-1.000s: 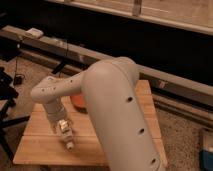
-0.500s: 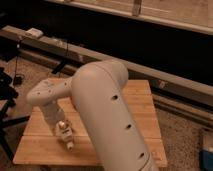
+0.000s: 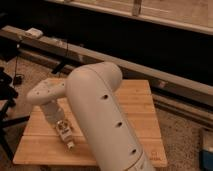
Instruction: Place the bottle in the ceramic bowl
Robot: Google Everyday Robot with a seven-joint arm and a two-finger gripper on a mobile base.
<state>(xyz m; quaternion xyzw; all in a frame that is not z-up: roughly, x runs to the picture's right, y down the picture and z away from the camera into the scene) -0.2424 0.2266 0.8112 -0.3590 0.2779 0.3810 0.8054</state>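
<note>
My gripper (image 3: pixel 62 127) hangs low over the left part of the wooden table (image 3: pixel 140 107), at the end of the white arm (image 3: pixel 100 115) that fills the middle of the view. The whitish bottle (image 3: pixel 68 140) shows right at the gripper, slanting down to the right with its white cap end toward the table's front. I cannot tell whether it is held or lying on the wood. The orange ceramic bowl is hidden behind the arm.
A dark stand with cables (image 3: pixel 10 95) is left of the table. A long grey ledge (image 3: pixel 165 80) runs behind it. The table's front edge (image 3: pixel 50 159) is close below the gripper.
The arm's big upper link has swung left and closer to the camera, covering the orange bowl that showed behind the elbow. The gripper and bottle stay in about the same spot.
</note>
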